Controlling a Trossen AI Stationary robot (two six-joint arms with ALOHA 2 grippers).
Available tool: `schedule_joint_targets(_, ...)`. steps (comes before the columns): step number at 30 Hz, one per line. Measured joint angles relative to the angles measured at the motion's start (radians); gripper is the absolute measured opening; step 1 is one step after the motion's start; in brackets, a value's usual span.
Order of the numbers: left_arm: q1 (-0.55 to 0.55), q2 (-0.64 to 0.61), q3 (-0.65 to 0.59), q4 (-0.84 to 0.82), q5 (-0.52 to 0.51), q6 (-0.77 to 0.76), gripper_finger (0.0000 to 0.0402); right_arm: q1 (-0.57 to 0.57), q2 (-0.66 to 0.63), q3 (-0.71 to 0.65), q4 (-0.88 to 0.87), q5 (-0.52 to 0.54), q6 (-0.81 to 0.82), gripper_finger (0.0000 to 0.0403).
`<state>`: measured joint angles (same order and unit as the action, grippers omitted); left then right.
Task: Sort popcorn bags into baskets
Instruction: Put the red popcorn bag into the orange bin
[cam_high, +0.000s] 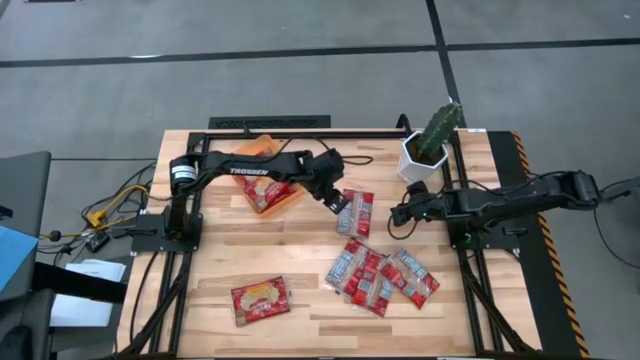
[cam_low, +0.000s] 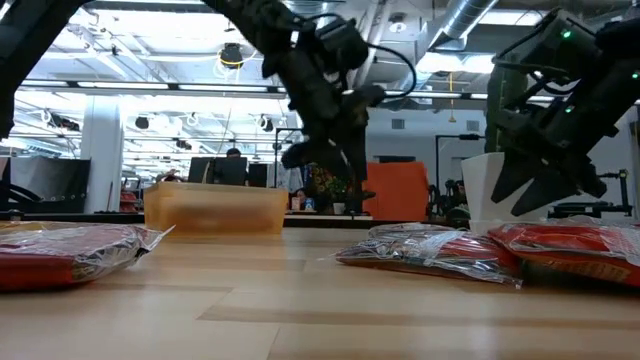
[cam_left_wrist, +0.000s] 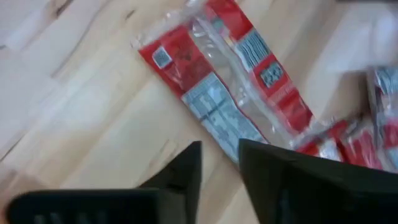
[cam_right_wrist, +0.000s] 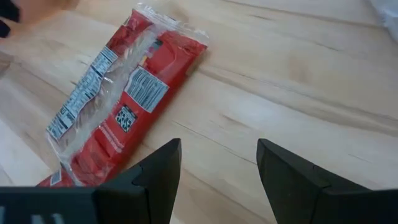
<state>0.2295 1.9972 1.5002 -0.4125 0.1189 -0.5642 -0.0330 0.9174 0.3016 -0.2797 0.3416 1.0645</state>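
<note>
A red popcorn bag with silver-grey panels lies flat on the table between my two grippers. My left gripper hovers just left of it, slightly open and holding nothing; its wrist view shows the bag beyond the gripper. My right gripper hangs to the bag's right, open and empty, with the bag ahead of it. The orange basket sits under the left arm with a red and yellow bag inside. Several bags overlap nearer the front edge. A single one lies front left.
A white pot with a green cactus stands at the far right, close behind the right arm. Black frame rails run along both table sides. Bare wood lies between the lone front-left bag and the pile, and in front of the basket.
</note>
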Motion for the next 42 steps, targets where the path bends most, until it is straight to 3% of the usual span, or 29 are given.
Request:
schedule_joint_targets(6, -0.004, 0.000, -0.071, 0.093, -0.054, -0.032, 0.0190, 0.000, 0.093, 0.000, 0.104, -0.001, 0.006, 0.0234)
schedule_joint_targets(11, -0.024, 0.000, -0.079, 0.104, -0.114, -0.034, 0.0225, 0.000, 0.166, 0.000, 0.172, -0.002, 0.009, 0.0234)
schedule_joint_targets(21, -0.042, 0.021, -0.076, 0.159, -0.173, -0.069, 0.0229, 0.000, 0.252, 0.000, 0.233, -0.028, 0.011, 0.0234)
schedule_joint_targets(26, -0.043, 0.091, -0.073, 0.193, -0.076, -0.124, 0.0229, 0.000, 0.252, 0.000, 0.232, -0.029, 0.010, 0.0234)
schedule_joint_targets(34, -0.037, 0.124, -0.074, 0.214, -0.053, -0.188, 0.0229, 0.011, 0.270, -0.002, 0.246, -0.030, 0.008, 0.0234)
schedule_joint_targets(42, -0.041, 0.160, -0.072, 0.288, 0.023, -0.230, 0.0229, 0.020, 0.384, 0.001, 0.377, -0.020, -0.004, 0.0234)
